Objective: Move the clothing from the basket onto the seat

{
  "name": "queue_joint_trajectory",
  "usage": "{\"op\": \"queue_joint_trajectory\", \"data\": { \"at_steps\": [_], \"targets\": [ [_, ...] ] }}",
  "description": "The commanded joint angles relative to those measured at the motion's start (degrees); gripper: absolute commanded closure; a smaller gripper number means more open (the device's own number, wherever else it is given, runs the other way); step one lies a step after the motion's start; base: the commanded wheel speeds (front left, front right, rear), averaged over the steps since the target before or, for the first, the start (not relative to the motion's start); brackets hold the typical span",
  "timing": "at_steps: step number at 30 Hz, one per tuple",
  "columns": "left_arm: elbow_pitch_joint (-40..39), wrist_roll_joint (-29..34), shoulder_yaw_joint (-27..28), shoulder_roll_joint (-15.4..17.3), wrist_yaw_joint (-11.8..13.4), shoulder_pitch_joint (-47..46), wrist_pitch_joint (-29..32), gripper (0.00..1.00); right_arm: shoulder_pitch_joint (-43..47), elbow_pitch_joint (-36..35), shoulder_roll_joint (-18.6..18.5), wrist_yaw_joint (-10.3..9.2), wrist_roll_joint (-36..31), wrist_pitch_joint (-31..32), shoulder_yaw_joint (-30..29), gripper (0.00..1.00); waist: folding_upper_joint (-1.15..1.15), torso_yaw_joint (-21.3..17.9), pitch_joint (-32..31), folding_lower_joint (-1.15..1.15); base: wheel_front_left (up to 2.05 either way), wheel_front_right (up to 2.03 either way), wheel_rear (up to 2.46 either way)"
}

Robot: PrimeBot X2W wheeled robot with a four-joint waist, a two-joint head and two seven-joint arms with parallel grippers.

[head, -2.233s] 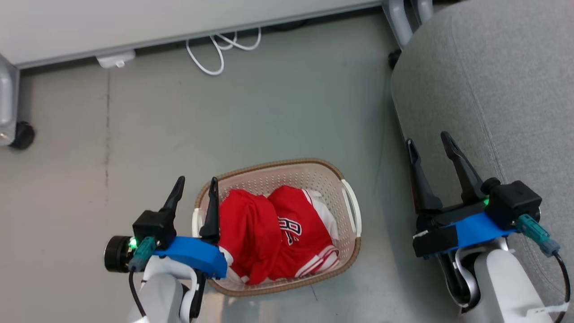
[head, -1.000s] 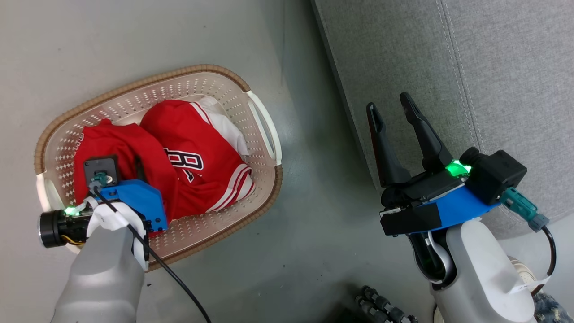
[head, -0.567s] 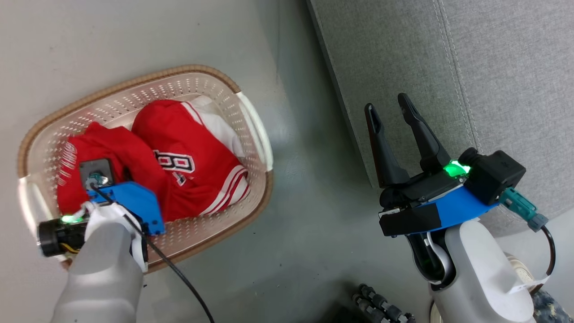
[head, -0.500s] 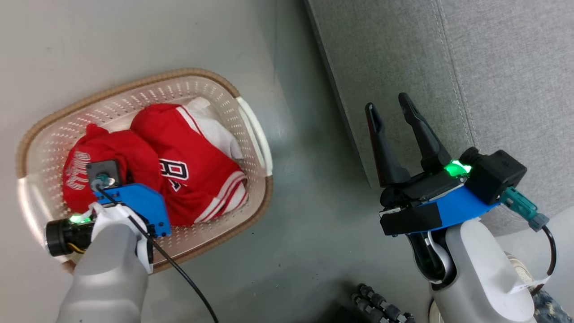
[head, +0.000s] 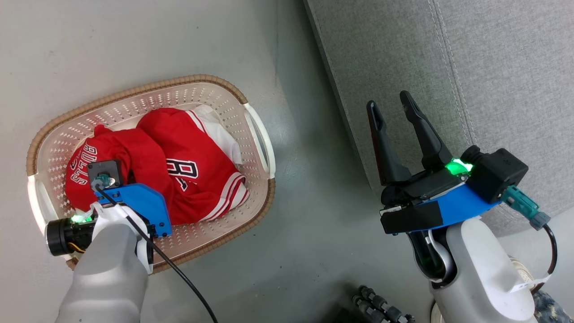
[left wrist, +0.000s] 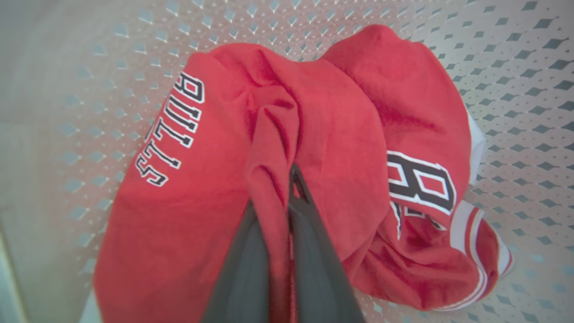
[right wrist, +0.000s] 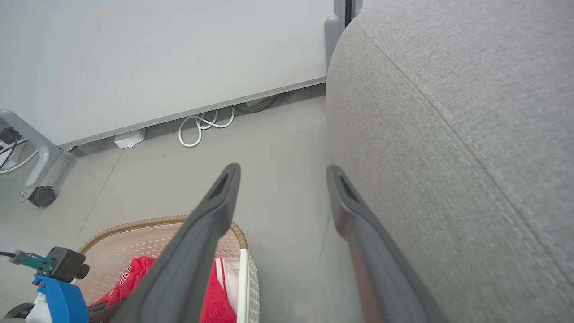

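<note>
Red, shiny fabric with white stripe trim: both pieces of the clothing (head: 188, 143) lie bunched in the basket (head: 134, 91) on the floor. One shows "BULLS" lettering, the other a black-and-white letter. Nothing has reached the seat (head: 448, 54) yet, so I'd judge the job barely begun. The left gripper (left wrist: 278, 193) reaches down into the basket, its fingers pinching a raised fold of the lettered piece between them. The right gripper (head: 389, 101) hangs beside the seat's front edge, fingers spread wide and holding nothing. Lifting both pieces and carrying them across remains.
</note>
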Motion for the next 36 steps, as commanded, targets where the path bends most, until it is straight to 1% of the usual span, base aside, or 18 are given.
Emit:
{"op": "queue_joint_trajectory", "data": {
  "at_steps": [1, 8, 13, 15, 19, 24, 27, 31, 33, 36],
  "targets": [
    [0.2, -0.3, -0.3, 0.1, -0.2, -0.9, -0.2, 1.0, -1.0, -0.2, -0.1, 0.03, 0.2, -0.3, 0.0, 0.0, 0.0, 0.0, 0.0, 0.0, 0.0, 0.0, 0.0],
    [0.4, -1.0, -0.6, -0.2, -0.6, -0.8, -0.3, 1.0, -0.9, 0.1, -0.1, 0.03, 0.0, -0.3, -0.1, 0.0, 0.0, 0.3, -0.6, 0.0, 0.0, 0.0, 0.0],
    [0.4, -1.4, -0.9, -1.0, -1.4, -0.2, -0.9, 1.0, -0.5, 0.8, -0.1, 0.03, -0.6, -0.3, -0.5, 0.0, 0.0, 1.1, -2.5, 0.0, 0.0, 0.0, 0.0],
    [0.4, -1.5, -1.2, -1.5, -2.2, 0.2, -1.4, 1.0, -0.1, 1.4, -0.1, 0.03, -1.3, -0.3, -0.6, 0.0, 0.0, 1.8, -4.1, 0.0, 0.0, 0.0, 0.0],
    [0.4, -0.8, -3.0, -3.0, -4.1, 1.1, -2.4, 1.0, 1.1, 2.5, -0.1, 0.03, -2.9, -0.3, -1.2, 0.0, 0.0, 3.8, -8.5, 0.0, 0.0, 0.0, 0.0],
    [0.3, -0.6, -5.7, -3.9, -6.6, 2.5, -3.4, 1.0, 2.7, 4.4, -0.2, 0.03, -5.0, -0.3, -2.0, 0.0, 0.0, 6.6, -15.7, 0.0, 0.0, 0.0, 0.0],
    [-0.6, -1.4, -7.4, -4.2, -8.7, 3.9, -3.9, 1.0, 3.9, 6.0, -0.2, 0.03, -6.3, -0.3, -2.2, 0.0, 0.0, 8.1, -20.4, 0.0, 0.0, 0.0, 0.0],
    [-4.6, -5.4, -12.0, -4.2, -11.4, 7.3, -4.2, 1.0, 6.1, 8.4, -0.2, 0.03, -7.4, -0.3, -2.2, 0.0, 0.0, 9.9, -27.0, 0.0, 0.0, 0.0, 0.0],
    [-7.4, -8.0, -15.0, -4.2, -12.2, 9.2, -4.0, 1.0, 7.5, 9.6, -0.2, 0.03, -8.0, -0.3, -2.3, 0.0, 0.0, 10.8, -30.4, 0.0, 0.0, 0.0, 0.0],
    [-11.3, -11.7, -19.7, -4.2, -12.5, 10.9, -4.0, 1.0, 9.4, 11.0, -0.2, 0.03, -8.4, -0.1, -2.5, 0.0, 0.0, 12.1, -34.6, 0.0, 0.0, 0.0, 0.0]
  ]
}}
